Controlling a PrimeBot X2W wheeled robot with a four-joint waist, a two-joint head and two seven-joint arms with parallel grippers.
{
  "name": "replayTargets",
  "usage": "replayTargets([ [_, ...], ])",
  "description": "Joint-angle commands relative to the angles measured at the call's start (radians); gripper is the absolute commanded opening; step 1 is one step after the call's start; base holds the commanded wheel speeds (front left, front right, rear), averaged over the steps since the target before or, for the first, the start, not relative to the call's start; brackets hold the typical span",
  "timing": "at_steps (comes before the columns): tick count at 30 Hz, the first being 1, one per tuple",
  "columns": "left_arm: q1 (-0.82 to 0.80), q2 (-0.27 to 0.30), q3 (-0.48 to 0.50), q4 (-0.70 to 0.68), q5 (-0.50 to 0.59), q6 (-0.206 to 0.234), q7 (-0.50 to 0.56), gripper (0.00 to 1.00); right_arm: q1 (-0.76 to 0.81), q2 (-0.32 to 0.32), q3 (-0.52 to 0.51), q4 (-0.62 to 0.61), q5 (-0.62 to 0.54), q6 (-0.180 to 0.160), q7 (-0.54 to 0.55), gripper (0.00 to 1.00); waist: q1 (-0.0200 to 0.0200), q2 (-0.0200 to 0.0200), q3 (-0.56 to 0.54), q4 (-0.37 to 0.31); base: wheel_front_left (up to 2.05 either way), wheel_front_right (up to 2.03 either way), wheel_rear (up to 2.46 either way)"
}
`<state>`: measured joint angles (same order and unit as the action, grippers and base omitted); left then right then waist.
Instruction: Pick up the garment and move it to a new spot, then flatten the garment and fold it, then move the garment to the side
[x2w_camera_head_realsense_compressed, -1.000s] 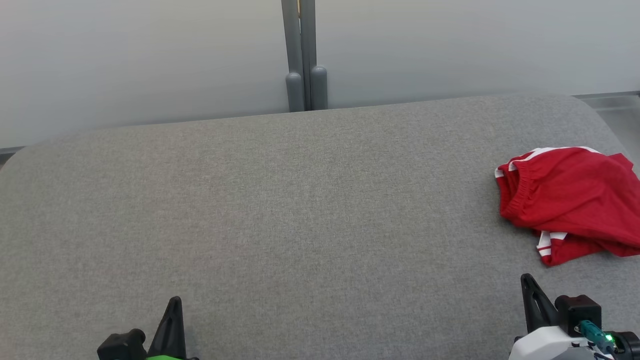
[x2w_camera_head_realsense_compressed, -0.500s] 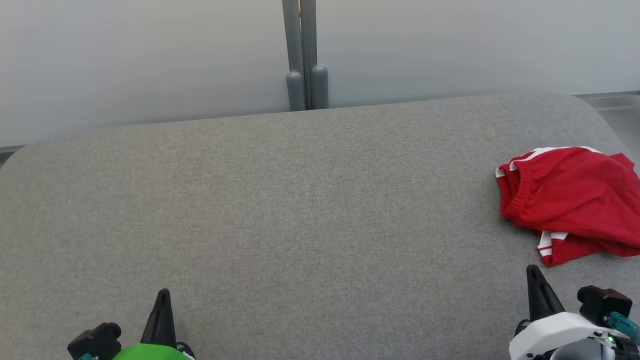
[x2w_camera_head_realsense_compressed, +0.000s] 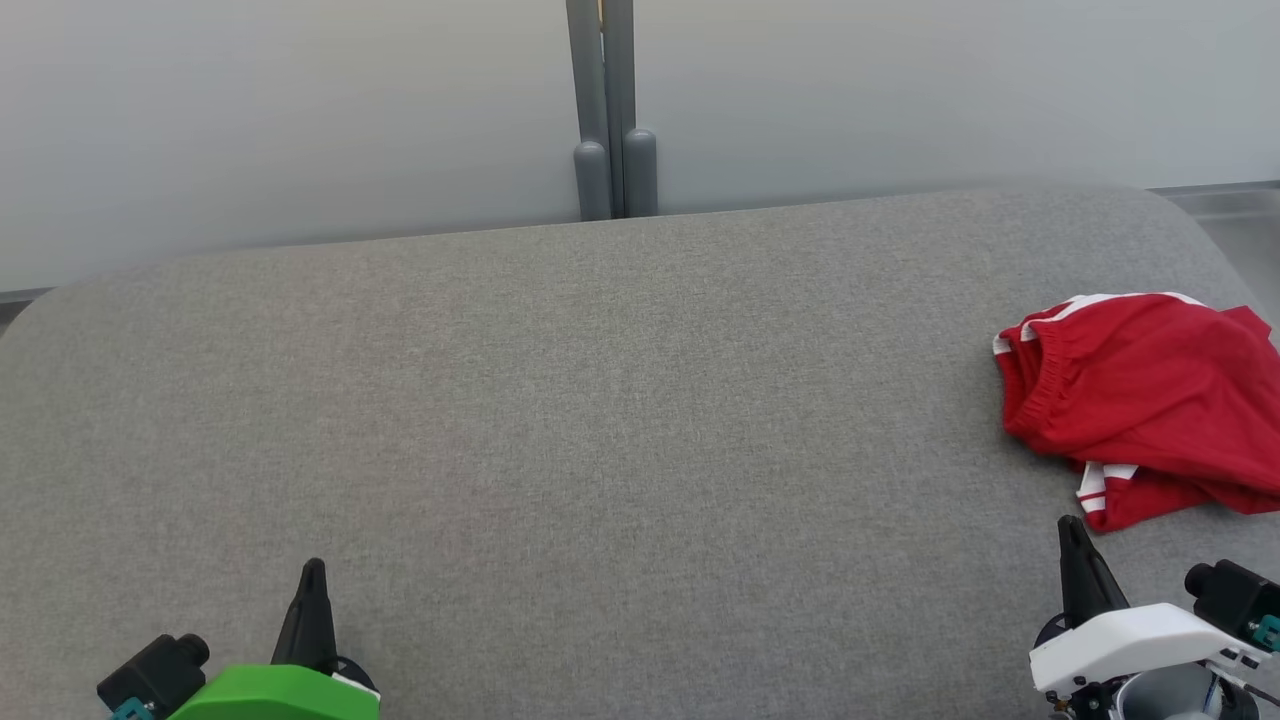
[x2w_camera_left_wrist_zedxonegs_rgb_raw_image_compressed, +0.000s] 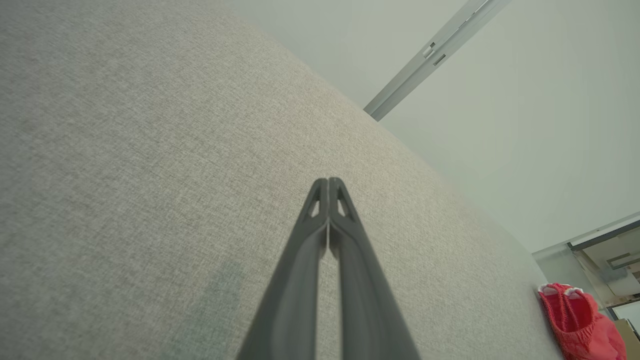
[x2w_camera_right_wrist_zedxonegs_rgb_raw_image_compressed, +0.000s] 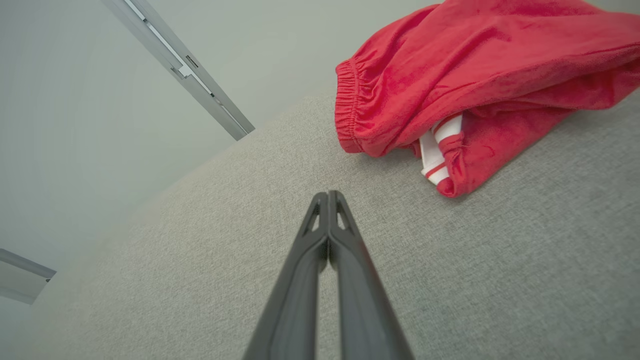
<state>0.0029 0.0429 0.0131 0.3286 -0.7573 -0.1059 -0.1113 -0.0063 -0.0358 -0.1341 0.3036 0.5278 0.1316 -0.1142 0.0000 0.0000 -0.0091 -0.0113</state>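
Now: one red garment (x2w_camera_head_realsense_compressed: 1150, 400) crumpled on one grey surface (x2w_camera_head_realsense_compressed: 600, 400), right end; two sets of jaws, both closed, empty.

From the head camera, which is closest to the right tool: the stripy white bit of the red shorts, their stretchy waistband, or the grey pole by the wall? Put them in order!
1. Stripy white bit, just beyond the right tool.
2. Stretchy waistband, on the red shorts' left edge.
3. Grey pole, far back, in the middle.
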Motion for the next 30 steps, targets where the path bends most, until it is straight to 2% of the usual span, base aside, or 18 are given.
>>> replayTargets([
  [1, -0.032, 0.005, 0.008, -0.016, -0.034, -0.006, 0.007, 0.00, -0.026, -0.007, 0.001, -0.017, 0.043, 0.000, 0.008, 0.00, 0.0000, 0.0000, 0.000, 0.000, 0.00, 0.00, 0.00],
  [30, -0.081, 0.007, 0.043, -0.034, -0.372, -0.015, 0.100, 0.00, -0.063, -0.012, 0.004, -0.034, 0.472, -0.001, 0.098, 0.00, 0.0000, 0.0000, 0.004, 0.004, 0.00, 0.00, 0.00],
])
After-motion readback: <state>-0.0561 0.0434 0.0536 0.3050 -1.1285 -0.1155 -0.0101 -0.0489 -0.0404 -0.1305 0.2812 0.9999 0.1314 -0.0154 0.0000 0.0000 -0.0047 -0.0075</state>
